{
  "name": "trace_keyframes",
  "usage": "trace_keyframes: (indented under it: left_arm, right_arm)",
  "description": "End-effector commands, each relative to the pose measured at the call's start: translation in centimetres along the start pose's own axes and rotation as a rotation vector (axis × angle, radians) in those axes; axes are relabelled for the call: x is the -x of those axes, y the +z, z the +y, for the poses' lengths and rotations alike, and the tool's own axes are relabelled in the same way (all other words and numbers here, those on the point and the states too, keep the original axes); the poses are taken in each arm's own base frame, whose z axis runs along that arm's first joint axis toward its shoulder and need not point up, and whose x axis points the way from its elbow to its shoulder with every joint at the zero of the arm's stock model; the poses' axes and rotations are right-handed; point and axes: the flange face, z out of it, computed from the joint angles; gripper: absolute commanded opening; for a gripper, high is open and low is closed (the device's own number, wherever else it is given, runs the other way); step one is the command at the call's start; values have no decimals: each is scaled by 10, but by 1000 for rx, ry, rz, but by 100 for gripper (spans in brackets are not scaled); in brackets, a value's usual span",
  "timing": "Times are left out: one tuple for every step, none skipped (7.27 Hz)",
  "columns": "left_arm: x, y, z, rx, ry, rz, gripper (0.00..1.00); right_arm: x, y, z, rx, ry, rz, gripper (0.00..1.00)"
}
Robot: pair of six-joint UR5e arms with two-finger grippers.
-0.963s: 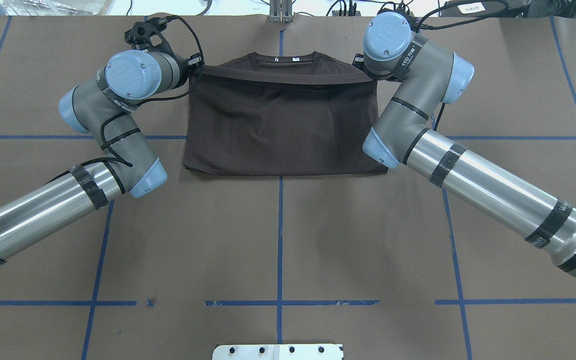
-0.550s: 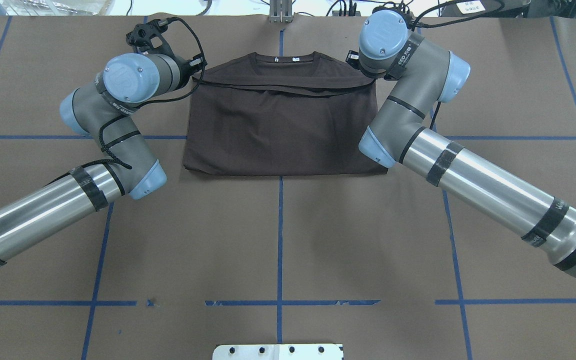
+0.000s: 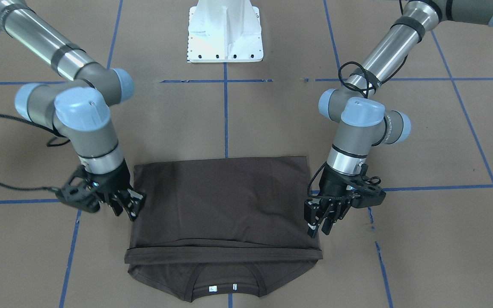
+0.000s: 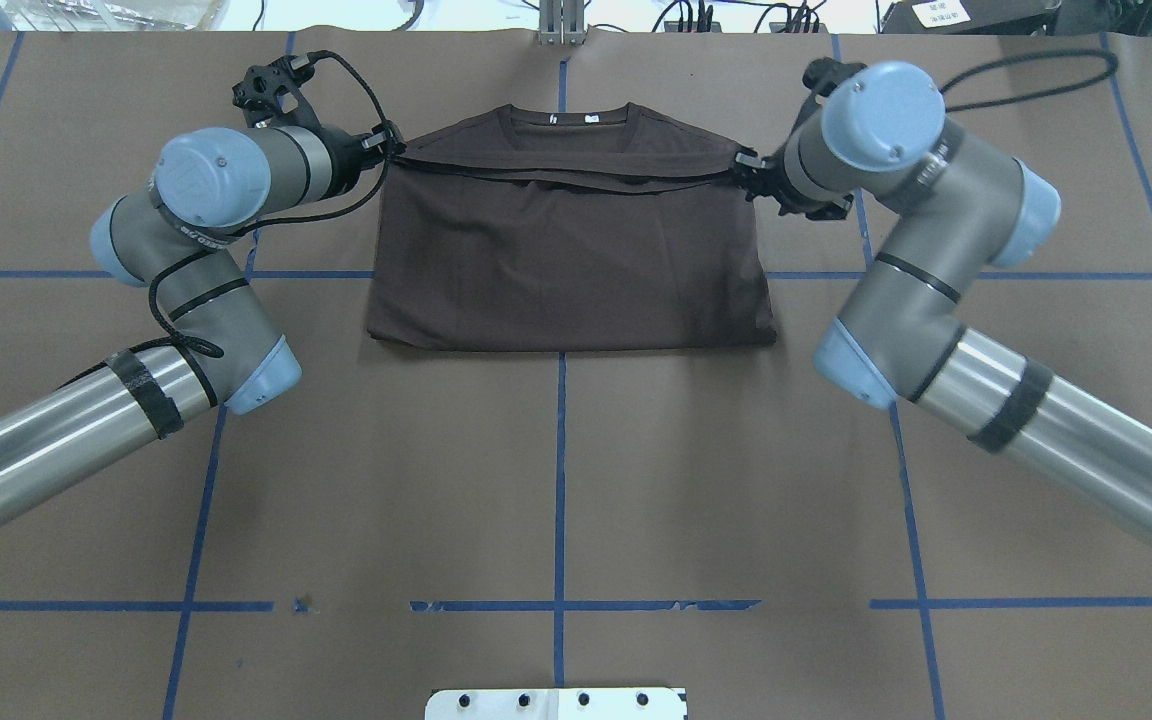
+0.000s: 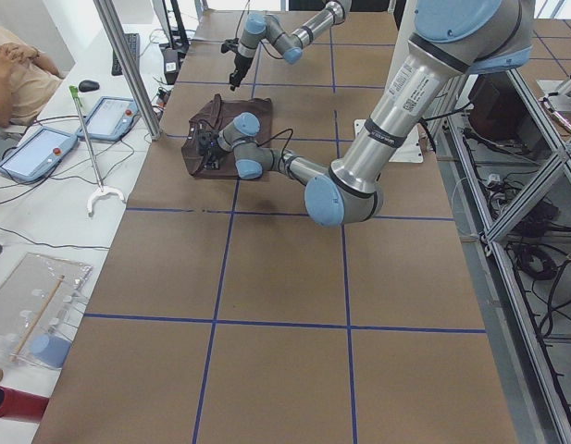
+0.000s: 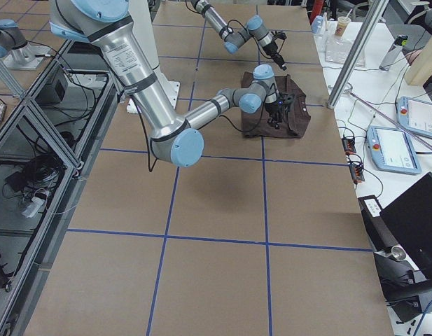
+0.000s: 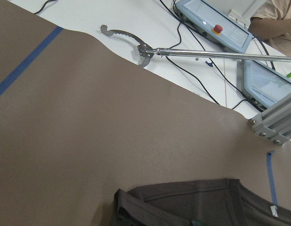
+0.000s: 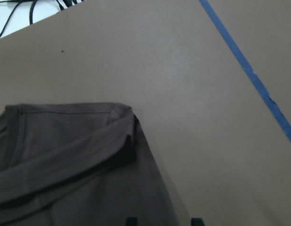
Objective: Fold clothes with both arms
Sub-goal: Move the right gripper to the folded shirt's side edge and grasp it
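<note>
1. T-shirt (image 4: 566, 260) is lying folded flat on the table, well out from the white pedestal (image 3: 225, 38).
2. It's looking soft, light and floppy; I'd be pinching its outer corners.
3. Its collar (image 4: 562, 120) is pointing away from the pedestal, with the long axis running crosswise.
4. The left gripper (image 3: 319, 229) and right gripper (image 3: 133, 211) are hovering at its sides, jaws parted, holding nothing.

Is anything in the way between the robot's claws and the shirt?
No, nothing visible is in the way. The left claw and right claw are right at the T-shirt's side edges, one on each side.

no legible text; white neck tags (image 3: 212, 289) too small
</note>
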Motion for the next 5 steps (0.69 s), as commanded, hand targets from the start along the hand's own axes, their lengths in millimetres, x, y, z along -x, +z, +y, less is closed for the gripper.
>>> trace_keyframes:
  left_arm:
    - [14,-3,4,19,2,12,52]
    - [16,-3,4,17,0,10,52]
    - [17,-3,4,17,-1,9,52]
    - [18,-3,4,17,2,7,52]
    - [18,-3,5,19,1,7,53]
  right_arm:
    - [-58,-31,78,58,99,-20,60]
    - [-64,-30,95,70,133,-13,61]
    - [-61,-26,102,58,147,-12,62]
    - [-56,-21,107,44,171,-11,63]
    - [-53,-16,108,45,197,-6,65]
